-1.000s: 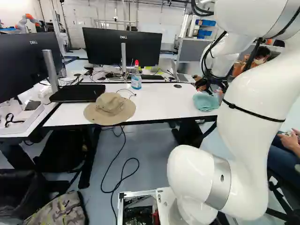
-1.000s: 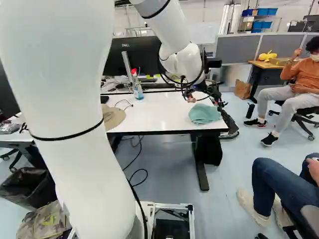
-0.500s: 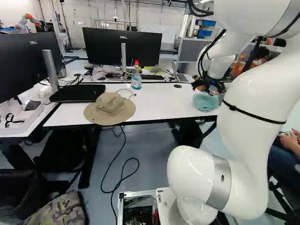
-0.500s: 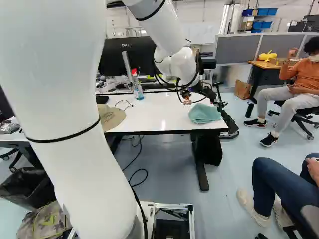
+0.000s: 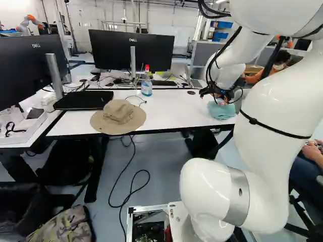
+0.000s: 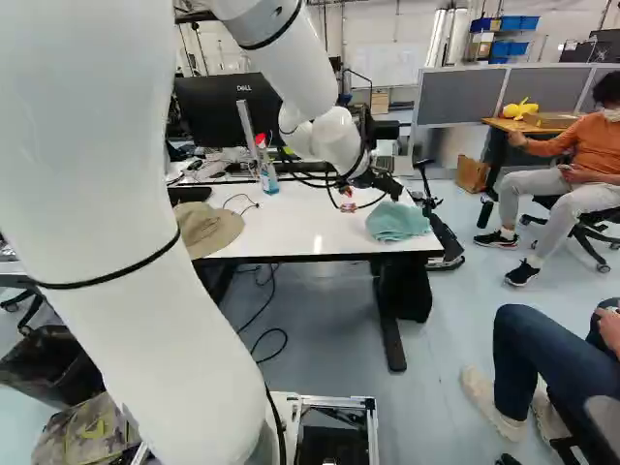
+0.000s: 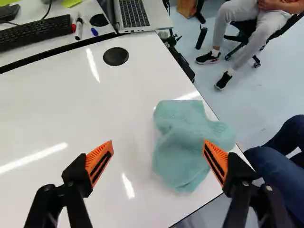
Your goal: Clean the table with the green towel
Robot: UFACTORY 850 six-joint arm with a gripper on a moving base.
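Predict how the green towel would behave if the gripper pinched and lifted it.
The towel would probably be floppy, sagging on both sides of the pinch, since it lies in soft, rumpled folds. It is likely light for its size, being apparently just cloth. Rolling seems unlikely, as it lies in a low heap on the table.

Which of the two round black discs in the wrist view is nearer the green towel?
The black disc on the same white table as the green towel; the other disc lies across the dark strip, beside the laptop.

The white arm (image 5: 275,111) rises and reaches forward, its gripper (image 5: 221,99) angled downward with both fingers (image 7: 100,160) spread wide
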